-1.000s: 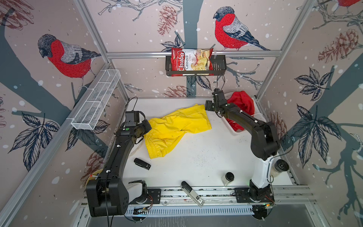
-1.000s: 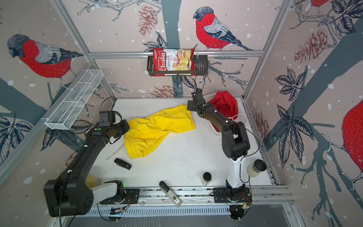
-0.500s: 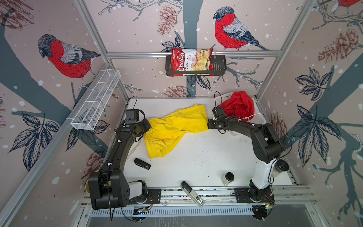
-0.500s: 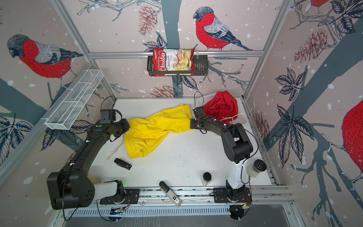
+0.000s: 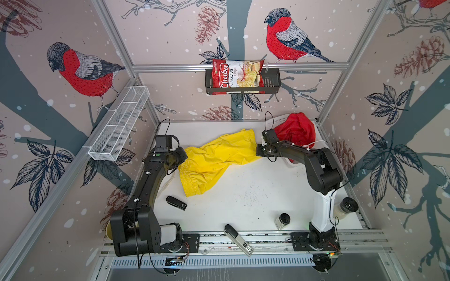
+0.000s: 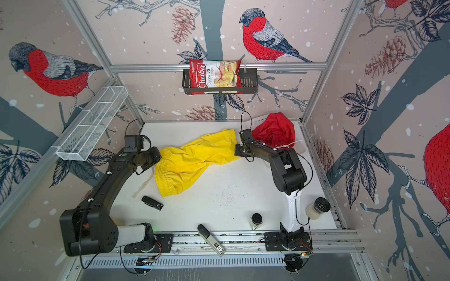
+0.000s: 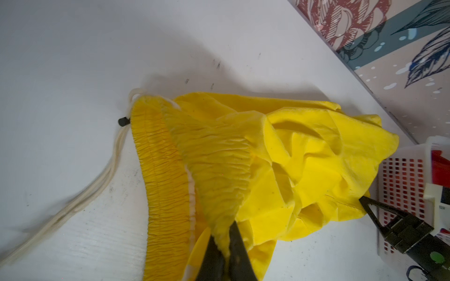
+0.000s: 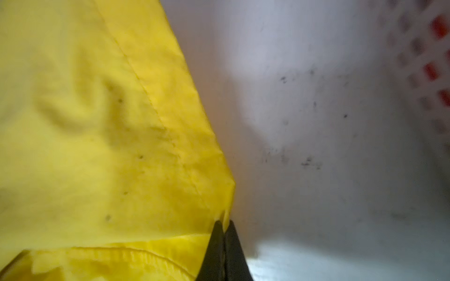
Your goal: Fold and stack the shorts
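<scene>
Yellow shorts [image 5: 214, 160] lie crumpled on the white table [image 5: 255, 199], roughly mid-table and toward the back, spread between the two arms. Long axis is diagonal in both top views, running front-left to back-right. Gathered waistband [image 7: 165, 170] is at the left/front end and faces the L arm. The leg end points back-right, toward the red shorts [image 5: 295, 129]. Fabric isn't flat: lots of folds, and one lobe droops toward the front edge.

Cream drawstring [image 6: 146, 185] trails off the waistband end to the front-left, loose on the table, partly under the L arm.

Left gripper [image 7: 225, 237]: jaws closed tight, pinching a fold of the waistband w/ yellow fabric squeezed between the fingers. That bit is lifted into a peak while the rest sags to the table.

Right gripper [image 8: 222, 223]: jaws closed to almost no gap, tips right at the corner of the leg hem, w/ a sliver of yellow caught between them. This view is blurry, so grip depth is unclear. In a top view it sits at the shorts' right end [image 6: 239, 150], low over the table.

Red shorts are bunched in a heap in the back-right corner, in or on a white mesh basket [image 7: 401, 185], behind the R arm and apart from the yellow pair. They aren't folded; can't tell which way they point.
</scene>
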`<state>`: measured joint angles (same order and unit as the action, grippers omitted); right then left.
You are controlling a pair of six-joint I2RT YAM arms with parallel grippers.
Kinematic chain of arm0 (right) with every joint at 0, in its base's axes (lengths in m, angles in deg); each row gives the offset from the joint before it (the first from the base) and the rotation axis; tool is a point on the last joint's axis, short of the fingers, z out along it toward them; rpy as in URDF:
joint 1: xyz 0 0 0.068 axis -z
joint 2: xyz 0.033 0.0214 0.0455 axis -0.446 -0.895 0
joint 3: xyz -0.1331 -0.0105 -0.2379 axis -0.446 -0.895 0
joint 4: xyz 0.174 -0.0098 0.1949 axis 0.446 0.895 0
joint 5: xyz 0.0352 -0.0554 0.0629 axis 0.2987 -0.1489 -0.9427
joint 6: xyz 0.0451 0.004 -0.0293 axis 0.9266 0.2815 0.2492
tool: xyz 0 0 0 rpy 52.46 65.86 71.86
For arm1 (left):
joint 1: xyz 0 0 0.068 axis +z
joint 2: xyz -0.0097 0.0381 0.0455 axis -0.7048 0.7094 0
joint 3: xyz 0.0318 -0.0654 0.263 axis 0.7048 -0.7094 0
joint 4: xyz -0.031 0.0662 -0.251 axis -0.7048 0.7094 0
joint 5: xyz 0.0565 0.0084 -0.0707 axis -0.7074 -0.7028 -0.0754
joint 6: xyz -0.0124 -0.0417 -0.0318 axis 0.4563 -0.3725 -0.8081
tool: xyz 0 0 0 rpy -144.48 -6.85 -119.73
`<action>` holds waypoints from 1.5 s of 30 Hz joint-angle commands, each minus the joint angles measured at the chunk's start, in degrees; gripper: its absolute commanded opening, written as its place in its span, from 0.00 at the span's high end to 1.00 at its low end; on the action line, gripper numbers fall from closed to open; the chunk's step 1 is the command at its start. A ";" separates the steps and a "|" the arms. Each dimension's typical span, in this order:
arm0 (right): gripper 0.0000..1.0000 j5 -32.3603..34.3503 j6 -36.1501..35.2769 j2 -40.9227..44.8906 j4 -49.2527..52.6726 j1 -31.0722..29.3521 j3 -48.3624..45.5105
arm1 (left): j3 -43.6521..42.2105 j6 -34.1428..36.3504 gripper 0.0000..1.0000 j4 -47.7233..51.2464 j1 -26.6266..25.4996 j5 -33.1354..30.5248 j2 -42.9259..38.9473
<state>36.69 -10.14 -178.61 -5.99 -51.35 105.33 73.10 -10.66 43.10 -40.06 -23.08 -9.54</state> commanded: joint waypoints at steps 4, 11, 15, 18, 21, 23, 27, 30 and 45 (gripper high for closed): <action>1.00 1.05 0.99 11.54 -0.90 4.41 1.23 | 6.21 0.41 1.00 0.51 1.57 9.15 -1.66; 1.00 0.87 2.11 22.44 0.75 8.98 2.55 | 12.31 -0.63 1.00 2.15 4.12 15.90 -4.29; 1.00 2.12 2.15 28.03 -1.44 10.56 1.26 | 13.14 -2.75 1.00 -0.05 5.78 22.09 -6.13; 1.00 4.04 3.16 30.57 -3.19 12.94 0.48 | 12.74 -5.27 1.00 -3.85 6.58 26.51 -6.78; 1.00 3.87 3.83 28.98 -2.58 14.83 2.46 | 10.33 -8.79 1.00 -10.06 6.85 29.34 -5.73; 1.00 1.75 4.19 25.68 -2.91 14.30 4.32 | 7.73 -11.61 1.00 -16.35 6.85 31.16 -3.79; 1.00 0.36 4.61 16.64 -2.20 11.37 12.19 | 7.44 -17.06 1.00 -25.08 6.76 33.38 1.89; 1.00 -2.15 5.13 9.25 -1.04 10.04 22.81 | 10.92 -21.23 1.00 -30.23 6.76 33.95 5.50; 1.00 2.86 4.37 28.52 -13.72 9.94 6.97 | 17.44 -20.09 1.00 -29.85 6.76 35.54 -1.58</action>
<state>36.23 -5.73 -154.28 -15.59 -41.45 120.65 96.29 -34.93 11.12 -33.37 12.19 -7.77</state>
